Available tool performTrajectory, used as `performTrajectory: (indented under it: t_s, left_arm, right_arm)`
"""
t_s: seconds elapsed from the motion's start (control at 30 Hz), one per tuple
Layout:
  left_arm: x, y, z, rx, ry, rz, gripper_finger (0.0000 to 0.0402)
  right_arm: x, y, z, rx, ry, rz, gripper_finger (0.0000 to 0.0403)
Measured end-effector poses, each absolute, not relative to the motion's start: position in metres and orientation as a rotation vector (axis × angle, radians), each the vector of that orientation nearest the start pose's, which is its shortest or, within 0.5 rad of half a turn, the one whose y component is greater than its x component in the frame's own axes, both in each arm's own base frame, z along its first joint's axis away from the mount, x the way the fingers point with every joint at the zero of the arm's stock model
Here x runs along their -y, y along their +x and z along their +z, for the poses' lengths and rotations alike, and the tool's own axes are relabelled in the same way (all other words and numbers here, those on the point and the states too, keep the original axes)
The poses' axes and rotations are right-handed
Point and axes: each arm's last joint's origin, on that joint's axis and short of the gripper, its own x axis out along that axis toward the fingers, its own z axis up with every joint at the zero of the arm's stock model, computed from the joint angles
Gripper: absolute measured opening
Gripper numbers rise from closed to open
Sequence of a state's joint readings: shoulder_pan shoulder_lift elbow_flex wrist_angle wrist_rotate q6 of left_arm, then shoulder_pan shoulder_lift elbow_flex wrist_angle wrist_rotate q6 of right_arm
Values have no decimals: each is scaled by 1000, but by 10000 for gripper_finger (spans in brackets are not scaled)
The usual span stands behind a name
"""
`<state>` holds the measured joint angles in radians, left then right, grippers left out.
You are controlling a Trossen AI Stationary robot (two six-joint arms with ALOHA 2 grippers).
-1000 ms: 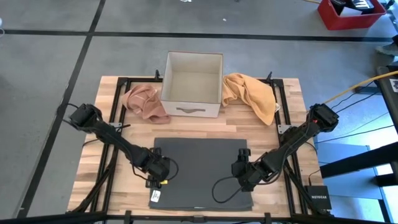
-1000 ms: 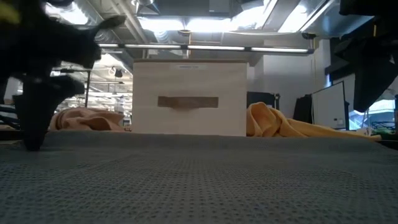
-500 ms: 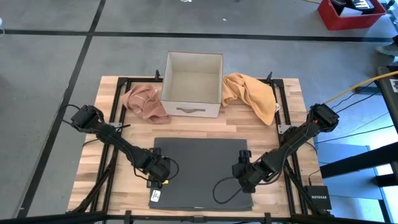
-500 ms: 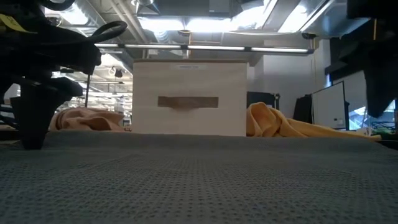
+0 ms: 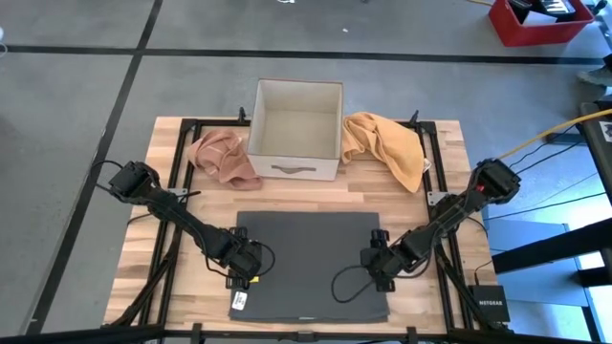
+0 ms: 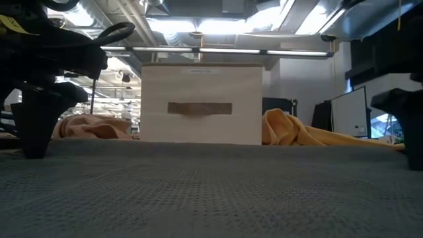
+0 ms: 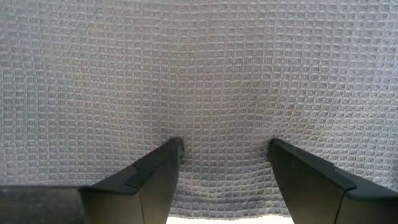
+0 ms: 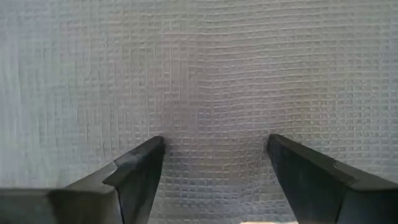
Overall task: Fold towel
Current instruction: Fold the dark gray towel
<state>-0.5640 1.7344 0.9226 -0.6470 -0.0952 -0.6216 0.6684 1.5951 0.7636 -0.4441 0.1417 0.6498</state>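
A dark grey waffle-weave towel lies spread flat on the near half of the wooden table. My left gripper points down at the towel close to its left edge, open, with both fingertips at the weave. My right gripper points steeply down near the towel's right edge, also open. In the low view the left finger stands on the cloth, and the right gripper shows at the picture's right edge. My left gripper sets its two spread fingertips down on the towel's top face just inside the left edge, coming from above. The weave puckers slightly around the tips and the towel stays flat on the table. My right gripper sets its spread fingertips down on the towel near the right edge, slanting from above. The weave bows a little between them and the cloth lies flat.
A white open box stands at the far middle of the table. A pink cloth is crumpled to its left and an orange cloth to its right. Bare wood shows between the box and the towel.
My right gripper has come down onto the towel near its right edge, tipping a little, and now shows low at the right of the low view. It has stayed open. The towel has not moved.
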Motion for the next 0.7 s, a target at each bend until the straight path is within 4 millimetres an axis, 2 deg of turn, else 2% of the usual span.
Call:
performTrajectory:
  t_s: [0.43,0.57,0.7]
  left_arm:
    - [152,242,131,-1411,-20,72,236]
    - [152,242,131,-1409,-18,70,216]
    - [152,242,131,-1407,-12,68,184]
  right_arm:
    - [-156,205,125,-1261,46,36,291]
    - [-156,205,122,-1274,40,26,269]
    - [-158,207,116,-1291,34,23,225]
